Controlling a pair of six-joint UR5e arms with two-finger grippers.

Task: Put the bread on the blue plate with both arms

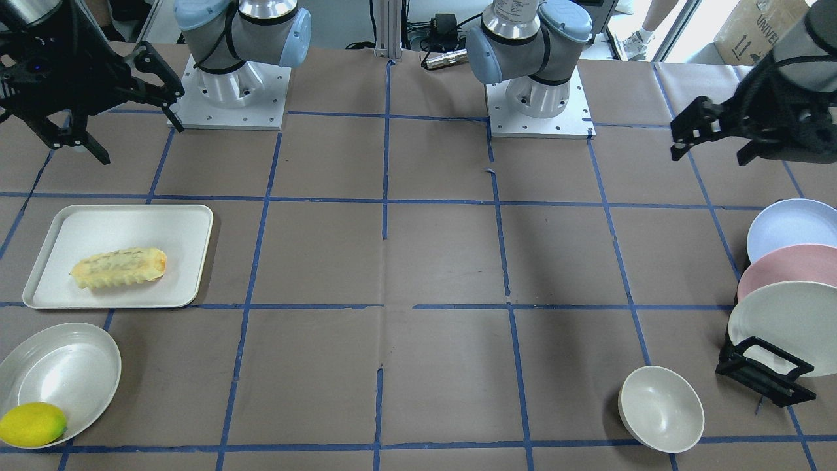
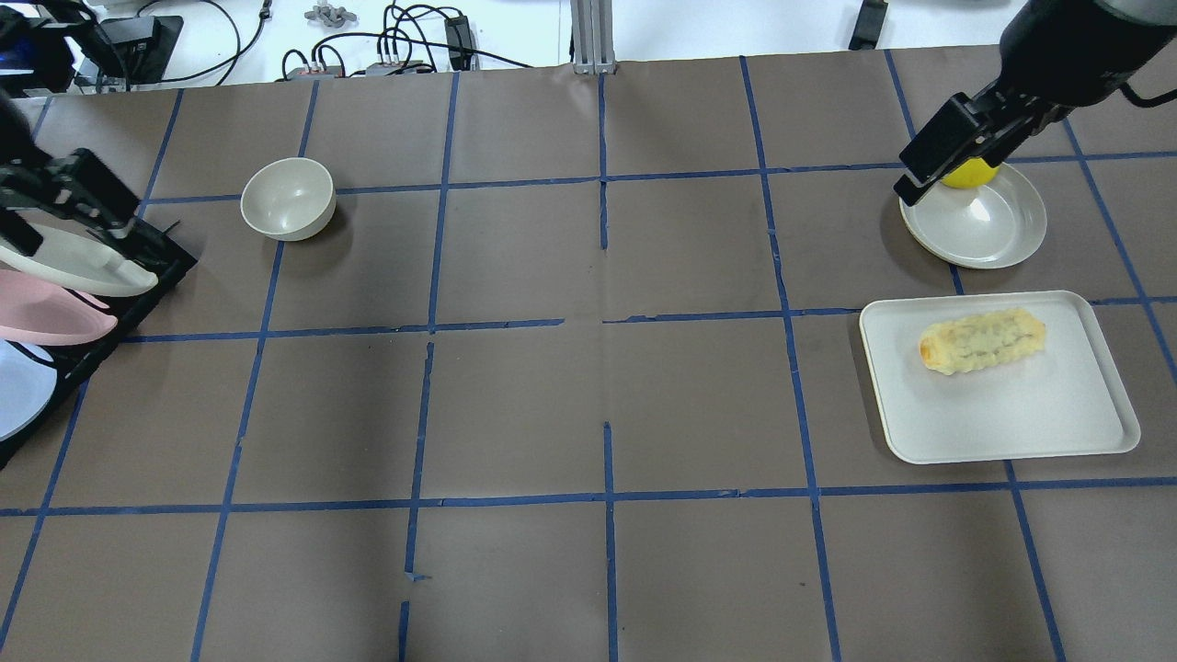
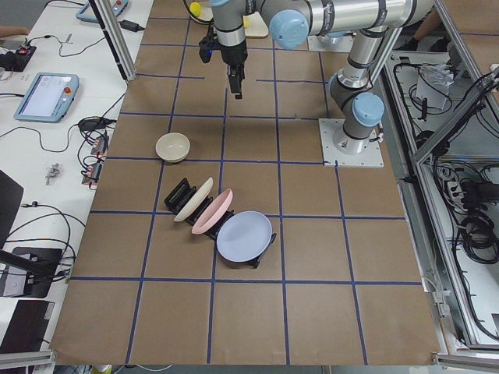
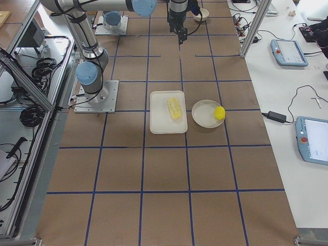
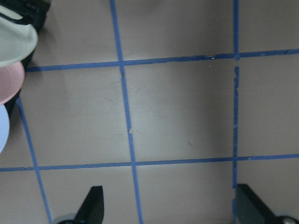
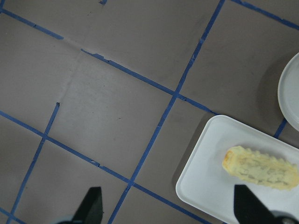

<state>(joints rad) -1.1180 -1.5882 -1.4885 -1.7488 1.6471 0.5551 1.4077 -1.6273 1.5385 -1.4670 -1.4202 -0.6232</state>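
Observation:
The bread (image 1: 121, 267) lies on a white tray (image 1: 118, 222), and shows in the overhead view (image 2: 982, 340) and the right wrist view (image 6: 261, 168). The blue plate (image 1: 791, 226) leans in a black rack (image 1: 762, 373) behind a pink plate and a cream plate; it also shows in the exterior left view (image 3: 243, 235). My right gripper (image 6: 170, 207) is open and empty, high above the table, back from the tray. My left gripper (image 5: 170, 207) is open and empty, above the table beside the rack (image 1: 709, 154).
A pink plate (image 1: 791, 265) and a cream plate (image 1: 785, 324) lean in the rack. A shallow grey dish (image 1: 59, 366) holds a yellow lemon (image 1: 31, 424) next to the tray. A small cream bowl (image 1: 660, 409) stands near the rack.

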